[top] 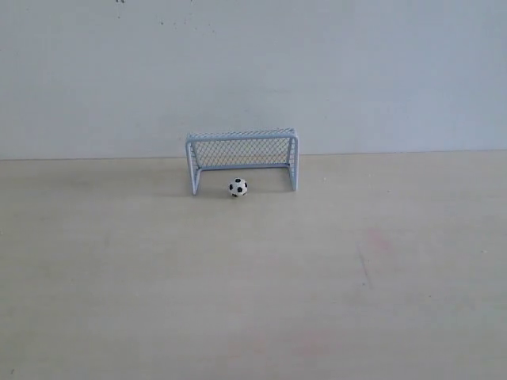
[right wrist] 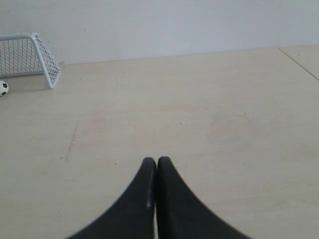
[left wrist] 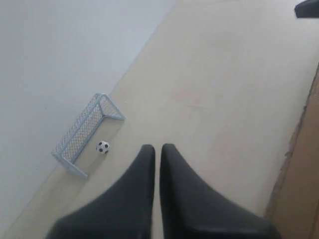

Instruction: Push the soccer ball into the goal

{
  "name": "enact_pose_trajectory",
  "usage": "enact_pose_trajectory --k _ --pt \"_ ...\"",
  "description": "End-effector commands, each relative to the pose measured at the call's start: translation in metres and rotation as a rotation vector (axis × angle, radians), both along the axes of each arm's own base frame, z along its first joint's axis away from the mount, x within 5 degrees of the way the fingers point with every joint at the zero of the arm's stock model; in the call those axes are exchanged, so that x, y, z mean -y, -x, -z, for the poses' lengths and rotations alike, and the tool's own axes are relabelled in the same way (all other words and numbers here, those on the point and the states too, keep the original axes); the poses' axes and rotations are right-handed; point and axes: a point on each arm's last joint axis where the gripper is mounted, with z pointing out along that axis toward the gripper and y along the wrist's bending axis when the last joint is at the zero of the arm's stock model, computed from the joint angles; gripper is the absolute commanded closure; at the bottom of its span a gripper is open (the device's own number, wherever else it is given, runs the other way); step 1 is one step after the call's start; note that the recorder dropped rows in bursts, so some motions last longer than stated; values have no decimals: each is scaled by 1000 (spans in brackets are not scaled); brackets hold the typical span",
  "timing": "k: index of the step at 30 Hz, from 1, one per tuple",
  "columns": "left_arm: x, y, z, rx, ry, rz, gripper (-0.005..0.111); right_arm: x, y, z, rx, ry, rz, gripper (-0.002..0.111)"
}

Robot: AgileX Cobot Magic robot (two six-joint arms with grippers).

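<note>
The soccer ball (top: 238,187), tiny, white with black patches, rests on the pale tabletop right at the goal's mouth. The goal (top: 242,158) stands against the back wall, pale blue-white frame with mesh netting. Neither gripper shows in the exterior view. In the left wrist view the left gripper (left wrist: 157,148) is shut and empty, held well back from the ball (left wrist: 102,147) and the goal (left wrist: 82,132). My right gripper (right wrist: 156,161) is shut too, with nothing in it, far from the goal (right wrist: 30,55); the ball (right wrist: 3,88) sits at that frame's edge.
A grey-white wall (top: 253,71) runs behind the goal. A table edge with a brown surface beyond it (left wrist: 299,164) shows in the left wrist view. A faint pink stain and a dark scratch (top: 366,265) mark the tabletop.
</note>
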Motion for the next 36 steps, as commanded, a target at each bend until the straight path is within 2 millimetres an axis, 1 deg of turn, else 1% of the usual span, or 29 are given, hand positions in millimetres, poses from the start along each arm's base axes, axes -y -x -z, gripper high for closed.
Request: enact_pose_trajectory --k 1,2,4,7,10,12,15,19,21,24,26,27,29,30,31,32,33,34,36 --pt "-2 59 0 -8 179 -34 102 0 0 -1 16 12 0 109" --pt "-1 76 -1 -3 258 -28 102 0 0 -1 16 12 0 109" --pt "2 105 -4 39 370 43 102 0 0 -1 16 12 0 109" --pt "3 131 -5 101 419 99 102 0 0 -1 16 12 0 109" --pt "2 148 -2 156 424 113 102 0 0 -1 16 12 0 109" --pt "1 155 0 181 425 118 102 0 0 -1 16 12 0 109" --pt "1 164 1 200 437 139 102 0 0 -1 16 12 0 109" --pt "4 178 0 217 495 206 102 0 0 -1 16 12 0 109" --pt "4 179 -3 226 529 217 102 0 0 -1 16 12 0 109" --pt "1 176 -10 281 587 180 102 0 0 -1 16 12 0 109" --pt "-5 171 -19 361 660 116 102 0 0 -1 16 12 0 109" --pt "-6 169 -20 373 677 101 102 0 0 -1 16 12 0 109" --pt "-10 156 -20 388 701 40 102 0 0 -1 16 12 0 109" --pt "-12 142 -15 380 711 -11 102 0 0 -1 14 12 0 109" --pt "-14 133 -11 385 717 -49 102 0 0 -1 14 12 0 109" --pt "-16 115 -4 387 741 -127 102 0 0 -1 14 12 0 109" --pt "-18 107 2 386 754 -169 102 0 0 -1 14 12 0 109" --pt "-21 89 11 372 778 -247 102 0 0 -1 14 12 0 109" --pt "-25 70 23 353 806 -329 102 0 0 -1 14 12 0 109"
